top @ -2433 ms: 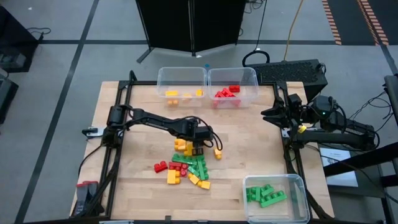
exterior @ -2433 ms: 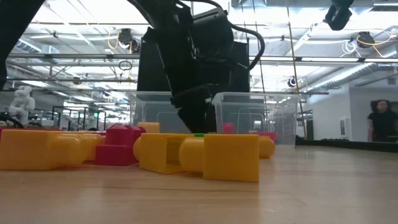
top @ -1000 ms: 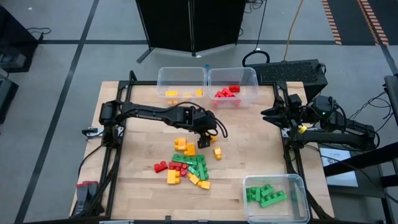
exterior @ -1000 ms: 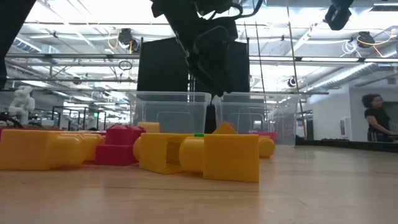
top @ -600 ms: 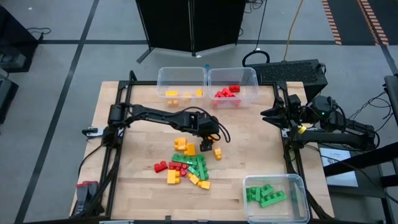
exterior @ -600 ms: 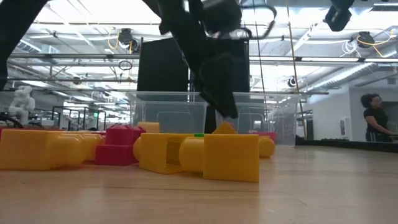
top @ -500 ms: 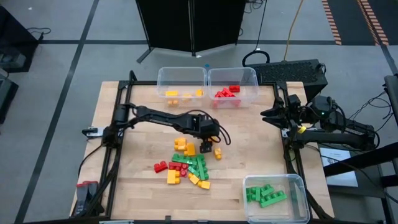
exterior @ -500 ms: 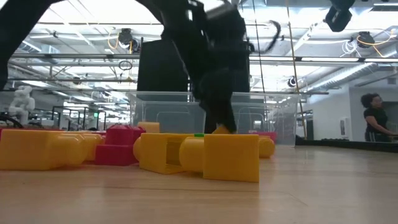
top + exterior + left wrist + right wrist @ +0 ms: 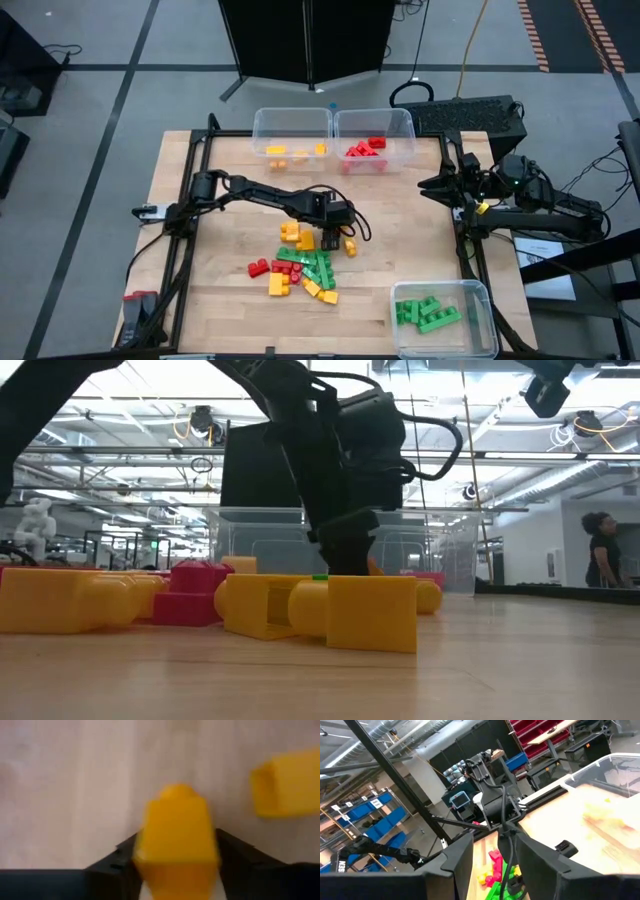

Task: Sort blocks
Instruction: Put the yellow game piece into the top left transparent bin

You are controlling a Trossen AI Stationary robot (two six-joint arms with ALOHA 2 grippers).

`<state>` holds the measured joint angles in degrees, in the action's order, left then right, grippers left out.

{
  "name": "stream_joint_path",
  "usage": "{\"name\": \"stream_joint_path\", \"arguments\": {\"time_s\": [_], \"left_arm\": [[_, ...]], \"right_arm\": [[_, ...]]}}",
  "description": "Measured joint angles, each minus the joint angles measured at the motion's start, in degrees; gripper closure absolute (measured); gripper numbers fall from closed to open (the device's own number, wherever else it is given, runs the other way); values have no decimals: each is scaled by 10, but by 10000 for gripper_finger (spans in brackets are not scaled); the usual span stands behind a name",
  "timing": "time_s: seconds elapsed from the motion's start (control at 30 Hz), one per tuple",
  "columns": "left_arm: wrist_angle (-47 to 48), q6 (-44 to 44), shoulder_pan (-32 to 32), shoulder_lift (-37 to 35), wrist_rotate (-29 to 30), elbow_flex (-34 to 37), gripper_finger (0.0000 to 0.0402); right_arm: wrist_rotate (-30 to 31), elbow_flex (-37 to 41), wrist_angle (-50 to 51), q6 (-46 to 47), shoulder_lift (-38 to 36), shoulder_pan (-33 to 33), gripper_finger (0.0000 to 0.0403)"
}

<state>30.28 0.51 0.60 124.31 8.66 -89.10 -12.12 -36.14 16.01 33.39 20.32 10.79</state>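
On the wooden table (image 9: 220, 260), blocks (image 9: 305, 268) lie heaped at the middle, with three bins around the edges. My left gripper (image 9: 330, 240) is down at the heap's far side, closing on a yellow block (image 9: 176, 832). My right gripper (image 9: 432, 187) waits at the right edge, fingers apart.

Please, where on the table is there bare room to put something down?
Bare wood lies between the loose pile of blocks and the table's left edge, also right of it, above the green bin. Around the left gripper it is crowded.
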Motion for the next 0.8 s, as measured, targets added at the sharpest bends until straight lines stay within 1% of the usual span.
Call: {"name": "stream_joint_path", "arguments": {"time_s": [0.17, 0.37, 0.43, 0.6, 0.7, 0.8], "left_arm": [[-4, -2, 1, 1, 37, -1, 309], [23, -2, 2, -22, 43, -8, 313], [24, -2, 2, -43, 49, -15, 313], [40, 0, 8, -111, 92, -30, 313], [41, 7, 21, -163, 142, -40, 313], [32, 16, 39, -210, 233, -43, 313]], "right_arm": [[0, 0, 0, 0, 0, 0, 259], [0, 0, -1, 9, 0, 0, 259], [0, 0, -3, 9, 0, 0, 259], [0, 0, -3, 2, 0, 0, 259], [0, 0, -4, 0, 0, 0, 259], [1, 0, -4, -7, 0, 0, 259]]}}
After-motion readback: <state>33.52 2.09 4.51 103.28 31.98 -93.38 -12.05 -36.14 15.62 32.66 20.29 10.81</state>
